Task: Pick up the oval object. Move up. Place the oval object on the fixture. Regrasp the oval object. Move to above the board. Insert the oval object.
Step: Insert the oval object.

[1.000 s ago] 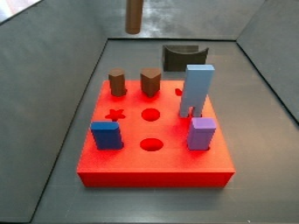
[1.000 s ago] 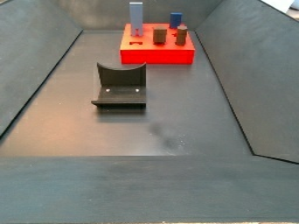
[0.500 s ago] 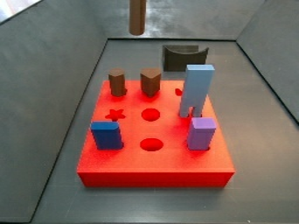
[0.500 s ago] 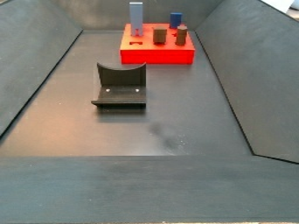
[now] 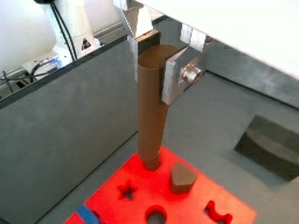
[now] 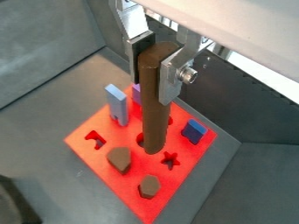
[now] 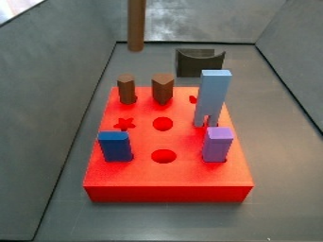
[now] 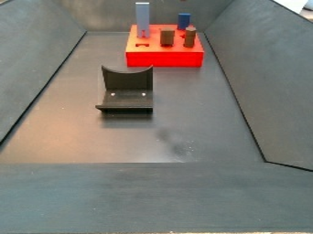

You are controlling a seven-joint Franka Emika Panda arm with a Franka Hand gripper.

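Observation:
My gripper (image 5: 153,68) is shut on the top end of the oval object (image 5: 149,118), a long slim brown peg that hangs upright between the silver fingers (image 5: 174,72). Both wrist views show its lower end over the red board (image 5: 125,178), among the holes and short pegs. In a side view only the oval object (image 7: 136,25) shows, hanging high over the board's (image 7: 139,178) far left part; the gripper is out of frame there. Behind the board stands the dark fixture (image 7: 195,61), also seen nearer the camera as the fixture (image 8: 124,90), with nothing on it.
On the board stand two short brown pegs (image 7: 127,90) (image 7: 163,88), a tall light blue block (image 7: 214,95), a blue block (image 7: 115,146) and a purple block (image 7: 218,145). Open holes include a star (image 7: 124,124) and two round ones (image 7: 163,123) (image 7: 164,156). Grey sloping walls (image 7: 51,85) enclose the floor.
In the side view the oval object has come lower and shifted slightly left, closer to the board. Board, pegs and fixture have not moved.

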